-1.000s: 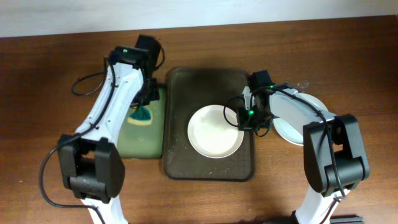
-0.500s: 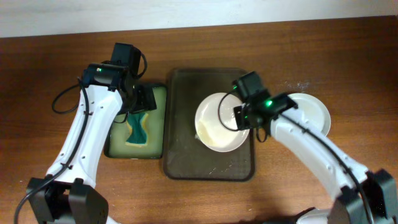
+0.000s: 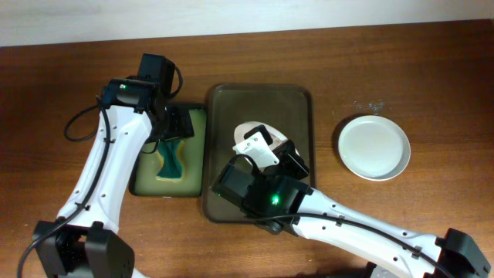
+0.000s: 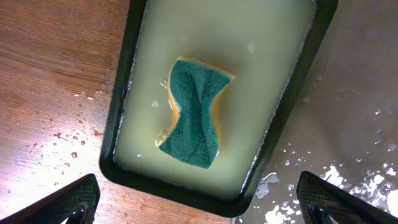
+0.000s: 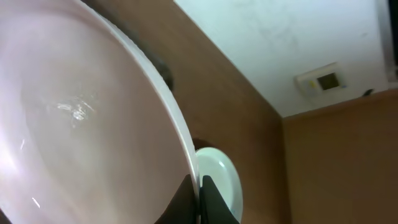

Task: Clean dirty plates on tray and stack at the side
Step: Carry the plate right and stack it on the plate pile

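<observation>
My right gripper (image 5: 200, 198) is shut on the rim of a white plate (image 5: 81, 118) and holds it tilted up over the dark brown tray (image 3: 262, 96). In the overhead view only a white sliver of that plate (image 3: 244, 128) shows beside the right gripper (image 3: 262, 147). Its inner face looks wet, with no smudge that I can see. A second white plate (image 3: 373, 147) lies flat on the table right of the tray. My left gripper (image 4: 199, 211) hangs open above a green-and-yellow sponge (image 4: 194, 112), which lies loose in the small tray.
The small dark-rimmed tray (image 3: 147, 184) with its pale liquid sits against the brown tray's left side. Water drops and foam streaks wet the brown tray's floor (image 4: 348, 124). My right arm (image 3: 340, 220) stretches across the table's front, over the front part of the brown tray.
The left gripper has opened. The right arm has swung round to the front, lifting the plate and tipping it up.
</observation>
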`<act>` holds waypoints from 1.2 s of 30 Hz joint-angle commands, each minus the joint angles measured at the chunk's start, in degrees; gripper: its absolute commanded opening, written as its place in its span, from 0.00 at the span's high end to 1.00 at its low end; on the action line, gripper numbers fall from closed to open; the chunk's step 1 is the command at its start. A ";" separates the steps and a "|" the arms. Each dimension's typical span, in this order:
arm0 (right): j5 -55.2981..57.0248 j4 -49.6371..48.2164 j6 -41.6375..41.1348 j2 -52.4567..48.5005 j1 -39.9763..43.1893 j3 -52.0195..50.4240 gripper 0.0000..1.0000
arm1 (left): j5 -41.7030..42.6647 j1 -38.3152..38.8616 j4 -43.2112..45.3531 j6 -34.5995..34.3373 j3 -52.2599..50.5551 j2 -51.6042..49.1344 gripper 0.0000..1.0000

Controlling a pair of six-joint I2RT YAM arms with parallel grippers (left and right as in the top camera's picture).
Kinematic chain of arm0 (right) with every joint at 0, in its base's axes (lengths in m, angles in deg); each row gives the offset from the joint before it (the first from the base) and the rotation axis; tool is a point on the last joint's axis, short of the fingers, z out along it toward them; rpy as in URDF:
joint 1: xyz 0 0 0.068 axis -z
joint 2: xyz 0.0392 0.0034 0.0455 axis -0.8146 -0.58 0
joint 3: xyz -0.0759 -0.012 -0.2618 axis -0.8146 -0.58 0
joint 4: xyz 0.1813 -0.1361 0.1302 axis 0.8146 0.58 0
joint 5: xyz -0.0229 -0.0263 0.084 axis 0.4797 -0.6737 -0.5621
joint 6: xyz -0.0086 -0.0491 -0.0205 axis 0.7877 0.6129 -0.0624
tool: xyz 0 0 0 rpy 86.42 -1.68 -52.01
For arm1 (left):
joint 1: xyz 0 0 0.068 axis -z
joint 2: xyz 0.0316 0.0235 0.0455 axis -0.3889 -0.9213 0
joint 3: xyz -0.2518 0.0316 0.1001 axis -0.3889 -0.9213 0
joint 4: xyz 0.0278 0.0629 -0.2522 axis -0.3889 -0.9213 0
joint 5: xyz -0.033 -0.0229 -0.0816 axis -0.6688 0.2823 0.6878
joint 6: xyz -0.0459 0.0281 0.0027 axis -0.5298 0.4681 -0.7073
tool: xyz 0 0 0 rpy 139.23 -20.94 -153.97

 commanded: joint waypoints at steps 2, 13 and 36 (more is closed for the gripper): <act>4.11 -0.35 -1.01 1.14 -0.39 0.09 0.96 | 0.02 -0.09 -0.07 0.31 0.87 1.07 0.00; -5.84 -0.81 -7.85 1.11 3.54 0.09 0.96 | 0.02 -0.09 -0.07 0.31 0.87 1.07 0.01; -76.63 11.80 7.78 1.16 73.31 7.82 0.39 | 0.02 -0.09 -0.07 0.31 0.87 1.07 0.01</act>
